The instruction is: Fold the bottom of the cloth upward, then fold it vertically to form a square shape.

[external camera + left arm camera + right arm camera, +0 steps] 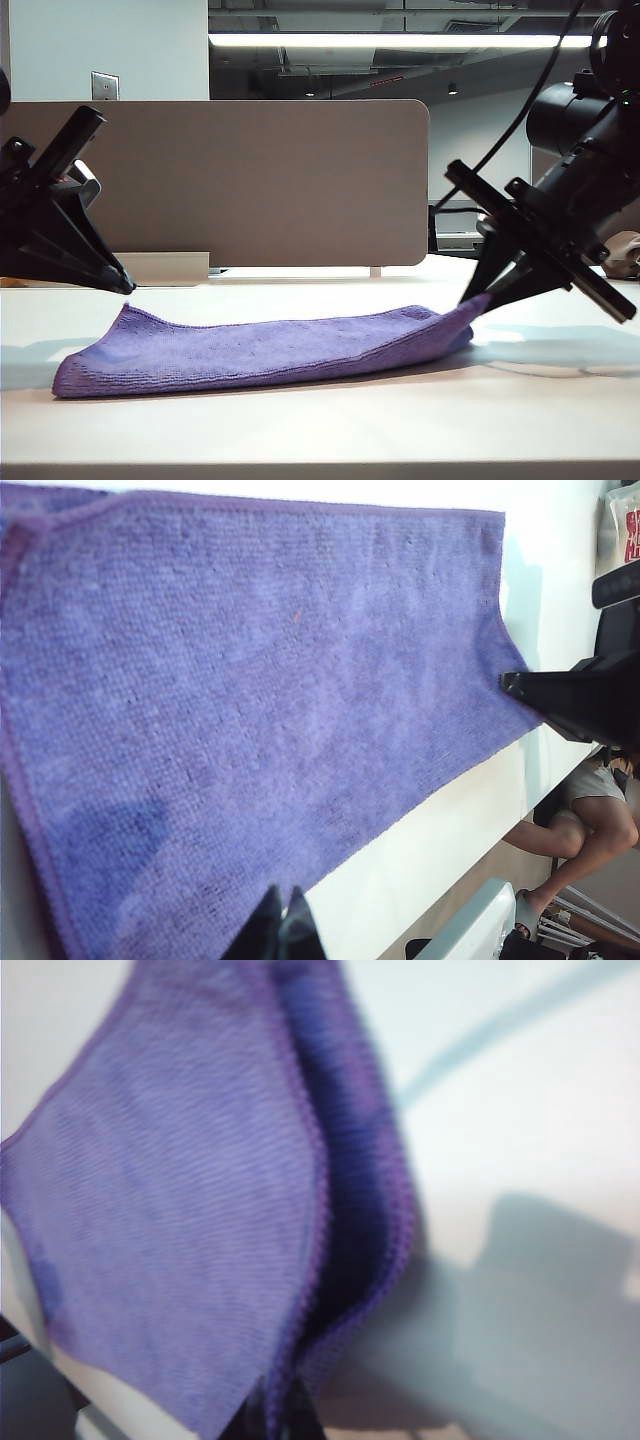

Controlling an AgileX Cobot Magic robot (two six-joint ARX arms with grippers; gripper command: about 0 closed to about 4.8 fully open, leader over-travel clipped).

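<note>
the cloth lies on the table as a doubled long strip, so the upward fold looks done and the vertical fold remains. the right gripper pinches its right end; the left gripper, clenched at the left end, probably holds nothing. nothing blocks.

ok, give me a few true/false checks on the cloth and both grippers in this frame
1. The cloth is already folded into a long strip. True.
2. The right gripper is shut on the cloth's right end. True; two layers show in its wrist view.
3. The left gripper hangs open, high above the table. False; it is shut, down at the cloth's left end.
4. The cloth's right end lies flat. False; it is lifted off the table.
5. A brown lump sits on the cloth. False; nothing lies on it.
</note>
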